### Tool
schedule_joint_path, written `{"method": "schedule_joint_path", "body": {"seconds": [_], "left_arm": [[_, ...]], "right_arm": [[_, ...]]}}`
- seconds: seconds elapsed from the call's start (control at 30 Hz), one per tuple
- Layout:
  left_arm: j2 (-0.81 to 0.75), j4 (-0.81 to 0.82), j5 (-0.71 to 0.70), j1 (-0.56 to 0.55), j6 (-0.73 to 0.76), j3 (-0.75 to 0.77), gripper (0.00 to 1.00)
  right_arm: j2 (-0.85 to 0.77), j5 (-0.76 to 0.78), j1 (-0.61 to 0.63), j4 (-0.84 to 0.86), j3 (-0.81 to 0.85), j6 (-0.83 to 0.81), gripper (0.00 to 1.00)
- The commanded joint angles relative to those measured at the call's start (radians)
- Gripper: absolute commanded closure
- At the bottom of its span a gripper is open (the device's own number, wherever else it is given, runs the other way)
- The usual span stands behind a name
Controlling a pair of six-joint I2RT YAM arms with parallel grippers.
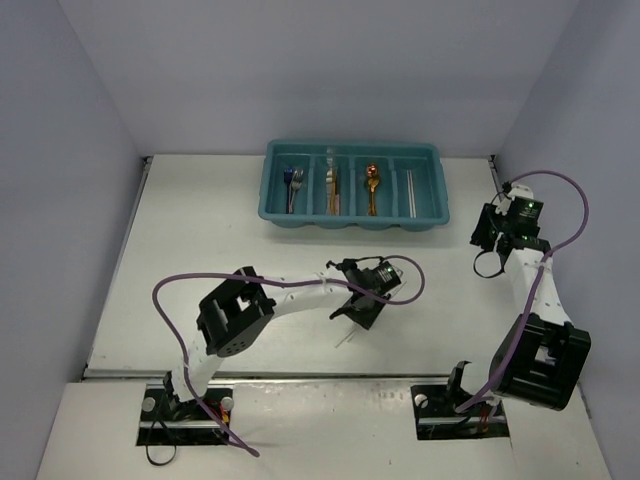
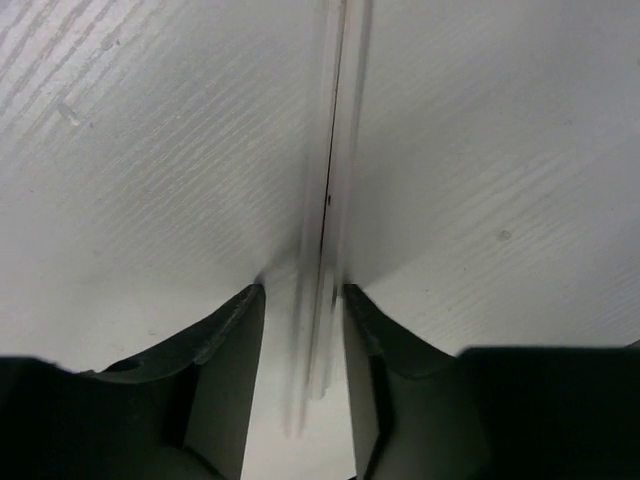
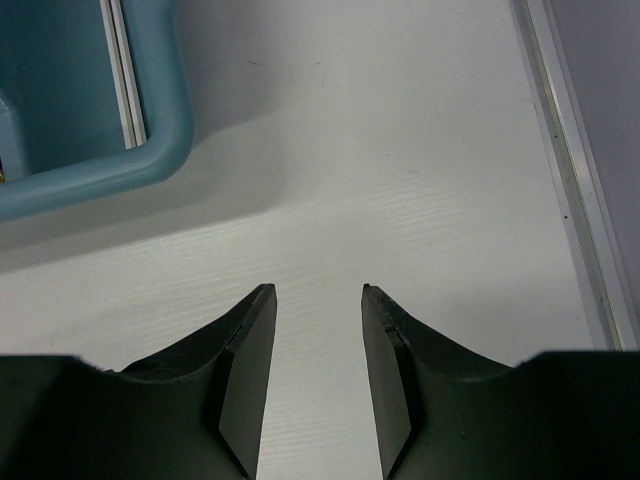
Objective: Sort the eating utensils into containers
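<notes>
Teal tray [image 1: 352, 223] holds silver utensils [image 1: 293, 185] in its leftmost compartment, a gold-and-silver piece [image 1: 333, 187] next, a gold spoon [image 1: 372, 185] third, and pale chopsticks [image 1: 411, 190] rightmost. The left gripper [image 2: 304, 290] sits low on the counter [image 3: 400, 150], jaws close around loose pale sticks [image 2: 335, 150] that look blurred; cannot tell if they are clamped, and this is probably the last item out. The right gripper [image 3: 318, 290] hovers beside the tray's right end, jaws apart and empty.

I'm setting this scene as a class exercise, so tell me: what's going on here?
The left pincer straddles pale sticks lying on the table; whether it grips them is unclear. The right pincer hovers open and empty beside the teal tray, whose compartments already hold metal utensils and other sticks.
</notes>
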Motion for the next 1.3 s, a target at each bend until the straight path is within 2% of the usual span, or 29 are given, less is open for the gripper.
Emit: {"method": "schedule_joint_path", "body": {"seconds": [0.0, 0.07, 0.13, 0.3, 0.5, 0.93, 1.17, 1.27], "left_arm": [[0.054, -0.044, 0.057, 0.061, -0.056, -0.047, 0.79], [0.051, -0.047, 0.055, 0.085, -0.061, -0.061, 0.87], [0.047, -0.054, 0.04, 0.092, -0.055, -0.061, 0.88], [0.009, -0.078, -0.023, 0.103, -0.007, -0.072, 1.0], [-0.082, -0.069, -0.026, 0.091, 0.06, -0.064, 1.0], [-0.287, -0.073, -0.143, 0.036, 0.178, -0.087, 1.0], [-0.343, -0.072, -0.211, 0.031, 0.201, -0.062, 1.0], [-0.373, -0.07, -0.251, 0.033, 0.198, -0.039, 1.0]], "right_arm": [[-0.006, -0.05, -0.006, 0.032, 0.043, -0.003, 0.63], [-0.002, -0.07, -0.006, 0.032, 0.045, 0.005, 0.63], [0.003, -0.08, -0.006, 0.032, 0.045, 0.011, 0.63], [0.017, -0.121, -0.006, 0.031, 0.06, 0.012, 0.64], [-0.001, -0.228, 0.0, 0.031, 0.065, 0.011, 0.65], [-0.059, -0.33, 0.001, 0.022, 0.036, 0.029, 0.57], [-0.101, -0.534, 0.004, 0.019, -0.009, 0.109, 0.41], [-0.116, -0.601, 0.014, 0.028, -0.031, 0.18, 0.39]]}}
